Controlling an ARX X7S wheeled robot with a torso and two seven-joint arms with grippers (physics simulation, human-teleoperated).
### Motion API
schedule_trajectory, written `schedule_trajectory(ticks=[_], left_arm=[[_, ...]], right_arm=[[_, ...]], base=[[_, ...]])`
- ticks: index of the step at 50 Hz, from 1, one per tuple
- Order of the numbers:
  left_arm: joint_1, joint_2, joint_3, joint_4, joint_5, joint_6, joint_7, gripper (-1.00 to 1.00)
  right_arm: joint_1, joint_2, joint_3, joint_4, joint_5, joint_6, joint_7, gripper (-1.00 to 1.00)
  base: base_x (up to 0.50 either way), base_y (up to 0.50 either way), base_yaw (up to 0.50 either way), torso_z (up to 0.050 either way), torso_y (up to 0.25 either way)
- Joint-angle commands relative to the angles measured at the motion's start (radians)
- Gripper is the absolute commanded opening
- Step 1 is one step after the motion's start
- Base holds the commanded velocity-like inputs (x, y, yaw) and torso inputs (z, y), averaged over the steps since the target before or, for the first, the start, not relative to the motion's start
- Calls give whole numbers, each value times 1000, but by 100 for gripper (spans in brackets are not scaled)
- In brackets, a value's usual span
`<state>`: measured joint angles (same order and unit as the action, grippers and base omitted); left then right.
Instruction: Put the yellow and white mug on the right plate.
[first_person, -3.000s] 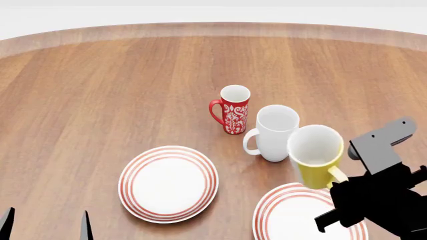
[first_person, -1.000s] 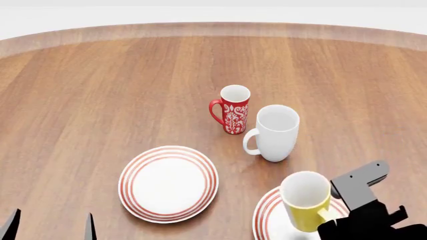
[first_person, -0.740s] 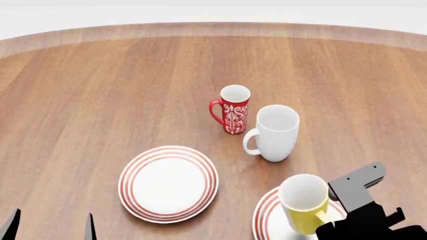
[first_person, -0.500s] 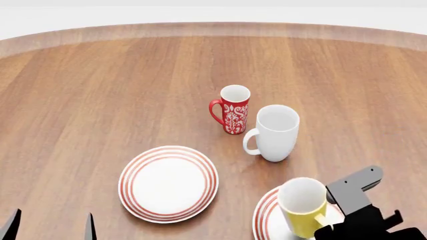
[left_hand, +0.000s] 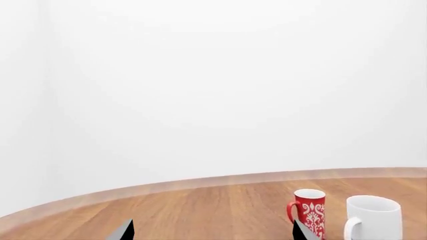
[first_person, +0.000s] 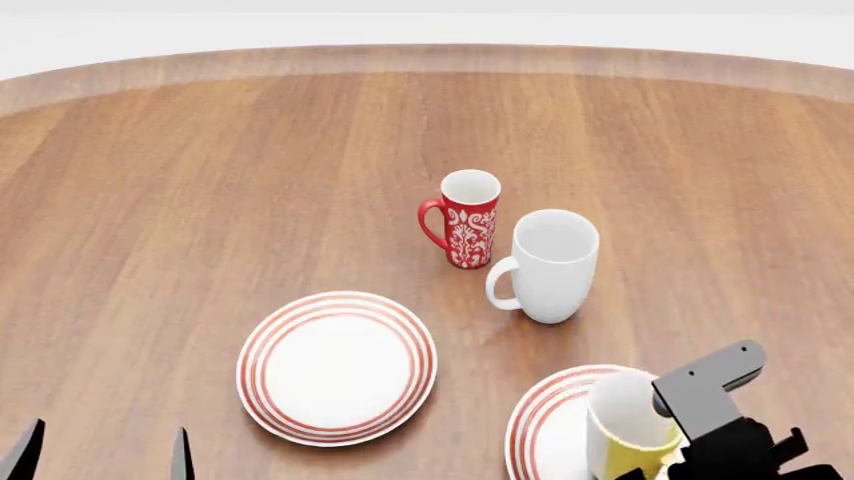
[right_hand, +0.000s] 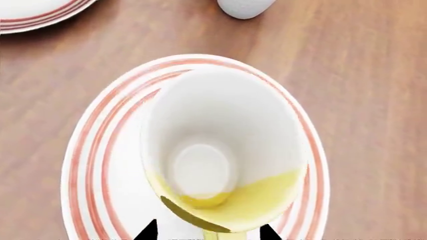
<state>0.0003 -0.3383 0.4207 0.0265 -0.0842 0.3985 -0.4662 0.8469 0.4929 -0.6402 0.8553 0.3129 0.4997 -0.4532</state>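
Left wrist view: left gripper (left_hand: 212, 231) spread, idle, nothing between its tips.

Head view: mug (first_person: 627, 428) sits over the right plate (first_person: 547, 425), near its middle. Lower it straight and level before letting go.

Right wrist view: right gripper (right_hand: 207, 231) pinches the mug's handle; mug (right_hand: 220, 155) centred over plate (right_hand: 87, 165).

I count three mugs on my counter (first_person: 200, 180): the yellow and white mug (first_person: 630, 432), a white mug (first_person: 551, 265), a red patterned mug (first_person: 466, 218). Two ringed plates: the left plate (first_person: 336, 366) and the right plate (first_person: 545, 430).
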Motion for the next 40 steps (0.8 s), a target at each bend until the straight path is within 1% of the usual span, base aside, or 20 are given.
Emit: schedule_trajectory(ticks=[1,5,10,14,19,20,21,25,27,31,34,36,37,38,40], left_arm=[[-1,16,-23,4,5,-5,21,100],[-2,16,-21,-2,5,0,20,100],[-3,15,-21,-3,3,0,19,100],[-3,14,-20,2,2,-5,18,100],[-2,13,-19,2,4,-1,17,100],[-2,13,-19,1,4,0,17,100],[-1,13,-19,2,4,1,16,100],[-1,12,-18,4,5,0,14,100],[-2,11,-18,4,4,0,14,100],[-1,9,-18,11,4,-3,12,100],[0,9,-17,11,6,-1,10,100],[0,9,-16,8,9,5,10,100],[0,8,-16,8,8,4,10,100],[1,6,-17,16,7,-3,9,100],[1,5,-17,19,7,-5,8,100]], right_arm=[[-18,-3,25,-35,-17,3,-5,100],[-19,-8,24,-20,-20,-11,-6,100],[-44,14,31,-87,-7,23,3,100],[-99,71,50,-244,27,97,22,100],[-220,177,113,-520,115,209,67,100],[-235,188,122,-547,123,218,77,100],[-274,219,149,-613,155,239,89,100],[-349,274,220,-719,215,266,133,100],[-423,318,293,-800,271,279,176,100],[-541,371,419,-928,366,281,238,100],[-633,386,511,-988,419,247,275,100],[-712,376,598,-1033,461,191,301,100],[-734,377,609,-1051,455,175,309,100],[-789,363,668,-1095,479,142,338,100],[-843,357,715,-1133,506,120,346,100]], base=[[0,0,0,0,0],[0,0,0,0,0],[0,0,0,0,0],[0,0,0,0,0],[0,0,0,0,0],[0,0,0,0,0],[0,0,0,0,0],[0,0,0,0,0],[0,0,0,0,0],[0,0,0,0,0],[0,0,0,0,0],[0,0,0,0,0],[0,0,0,0,0],[0,0,0,0,0],[0,0,0,0,0]])
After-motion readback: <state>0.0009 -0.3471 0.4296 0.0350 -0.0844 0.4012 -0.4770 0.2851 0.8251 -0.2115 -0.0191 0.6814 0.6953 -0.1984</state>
